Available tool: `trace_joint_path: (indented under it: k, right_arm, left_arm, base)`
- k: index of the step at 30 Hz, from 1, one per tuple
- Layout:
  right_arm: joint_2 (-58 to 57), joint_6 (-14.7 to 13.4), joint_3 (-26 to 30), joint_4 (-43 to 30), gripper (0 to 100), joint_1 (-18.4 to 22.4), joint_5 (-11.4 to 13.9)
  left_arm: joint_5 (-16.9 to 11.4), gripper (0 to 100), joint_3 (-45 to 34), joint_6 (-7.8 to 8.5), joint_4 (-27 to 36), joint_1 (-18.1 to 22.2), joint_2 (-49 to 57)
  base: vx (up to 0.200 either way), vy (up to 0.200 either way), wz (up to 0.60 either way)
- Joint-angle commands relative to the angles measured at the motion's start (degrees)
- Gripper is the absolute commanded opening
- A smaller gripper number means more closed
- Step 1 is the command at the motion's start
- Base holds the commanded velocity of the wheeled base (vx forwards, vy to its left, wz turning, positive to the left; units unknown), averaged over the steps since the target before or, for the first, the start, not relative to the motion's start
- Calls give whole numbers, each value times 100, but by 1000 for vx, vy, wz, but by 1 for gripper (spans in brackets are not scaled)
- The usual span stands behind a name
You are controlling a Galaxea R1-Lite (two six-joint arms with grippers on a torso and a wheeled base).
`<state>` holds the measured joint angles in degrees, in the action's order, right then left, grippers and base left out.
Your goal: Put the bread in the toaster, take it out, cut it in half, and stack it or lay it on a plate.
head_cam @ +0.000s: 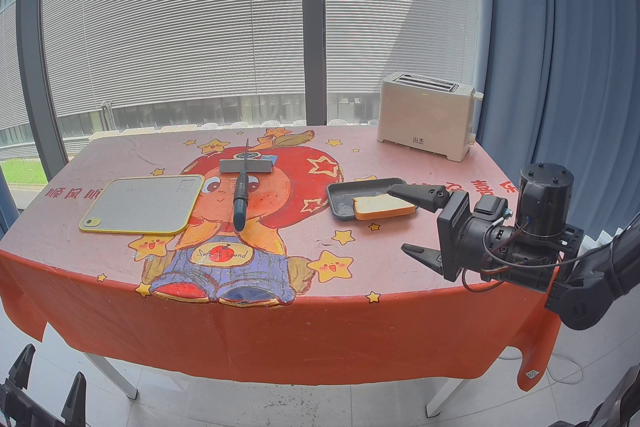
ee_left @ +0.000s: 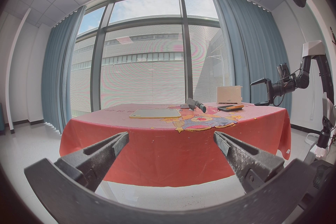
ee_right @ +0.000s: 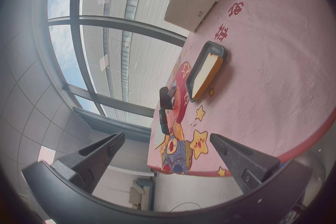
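The bread (head_cam: 383,206) is lying flat at the 4 o'clock corner of a dark rectangular plate (head_cam: 343,196), with its crust edge facing the near side of the desk (head_cam: 67,228). The plate is sitting right of the desk's middle.

From the bread, the toaster (head_cam: 427,113) is standing at 1 o'clock, near the desk's far edge, with its slots facing up. At 9 o'clock the knife (head_cam: 241,195) is lying with its blade propped on a small grey holder (head_cam: 247,165) and its dark handle pointing to 6 o'clock. Farther out along 9 o'clock the cutting board (head_cam: 143,203) is lying flat, with a yellow rim around it.

The right hand (head_cam: 400,218) is hovering at 4 o'clock from the bread, raised above the desk's right edge. Its fingers are spread wide and gripping nothing, and they are pointing toward the plate without touching it.

The left hand (ee_left: 170,135) is hovering off the desk's near left side, a little above the level of the cloth. Its fingers are also spread wide apart and carrying nothing.
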<state>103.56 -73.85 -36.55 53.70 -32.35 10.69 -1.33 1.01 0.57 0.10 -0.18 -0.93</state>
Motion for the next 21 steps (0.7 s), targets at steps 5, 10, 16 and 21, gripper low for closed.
trace_joint_path:
  k: [5,10,16,21]
  right_arm:
    - [736,-279,-661,0,100,361,-6]
    - [991,-543,-933,-9,100,484,12]
    - [1298,-639,-1135,35,100,564,30]
    - [1413,-833,-1311,-9,100,572,3]
  left_arm:
    - [1,100,-101,-5,-1,1,93]
    - [1,100,-101,13,-1,1,93]
    - [1,100,-101,13,-1,1,93]
    - [10,100,-101,22,-1,1,93]
  base:
    - [0,0,0]
    - [0,0,0]
    - [0,0,0]
    - [0,0,0]
